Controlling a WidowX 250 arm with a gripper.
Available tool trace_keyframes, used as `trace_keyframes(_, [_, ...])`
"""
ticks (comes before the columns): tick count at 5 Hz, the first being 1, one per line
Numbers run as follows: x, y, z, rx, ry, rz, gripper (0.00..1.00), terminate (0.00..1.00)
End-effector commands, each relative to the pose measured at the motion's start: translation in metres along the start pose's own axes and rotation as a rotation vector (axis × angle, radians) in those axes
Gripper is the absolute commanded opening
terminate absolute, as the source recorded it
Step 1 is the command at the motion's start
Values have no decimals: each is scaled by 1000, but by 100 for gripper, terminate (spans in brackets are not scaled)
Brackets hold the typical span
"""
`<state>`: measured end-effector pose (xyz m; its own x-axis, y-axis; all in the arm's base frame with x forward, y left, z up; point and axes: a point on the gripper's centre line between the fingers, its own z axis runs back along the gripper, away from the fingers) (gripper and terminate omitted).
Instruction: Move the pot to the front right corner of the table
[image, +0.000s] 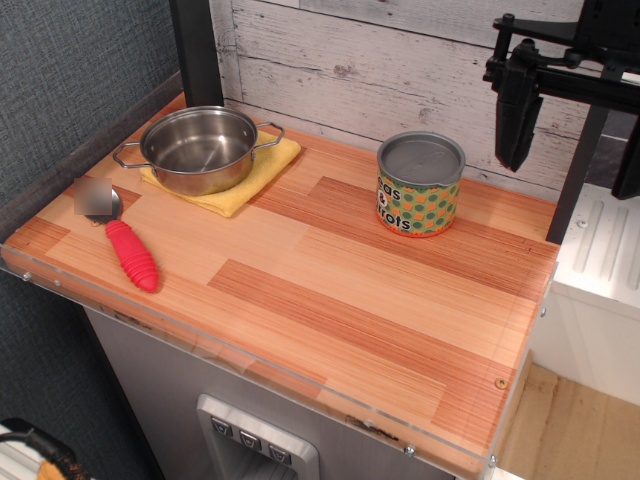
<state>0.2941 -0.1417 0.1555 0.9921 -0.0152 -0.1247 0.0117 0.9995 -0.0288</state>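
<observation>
Clear plastic edging runs along the near side of the table, a rectangular top of striped light and reddish-orange wood planks on a grey base. All places below are given relative to the tin can, which stands upright toward the back of the table, its grey lid on and a green and orange dotted label around it.

Well to the left of the can, at the back left part of the table, sits the pot. It is small, shallow, round and shiny steel, open and upright, with a thin wire loop handle on each side. It rests on a folded yellow cloth, which shows beneath it on the side facing the can.

Further left of the can and nearer the front edge lies a spoon with a red ribbed handle, flat on the wood, apart from the cloth.

Above and to the right of the can, off the tabletop, hangs the black gripper. Its two fingers point downward and stand wide apart, holding nothing. It touches neither the can nor the pot.

Behind the can is a whitewashed plank wall.
</observation>
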Motion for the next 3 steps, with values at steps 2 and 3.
trace_keyframes(2, [-10,23,4,57,-3,-112,100,0])
trace_keyframes(3, [-22,58,9,134,-43,-183,100,0])
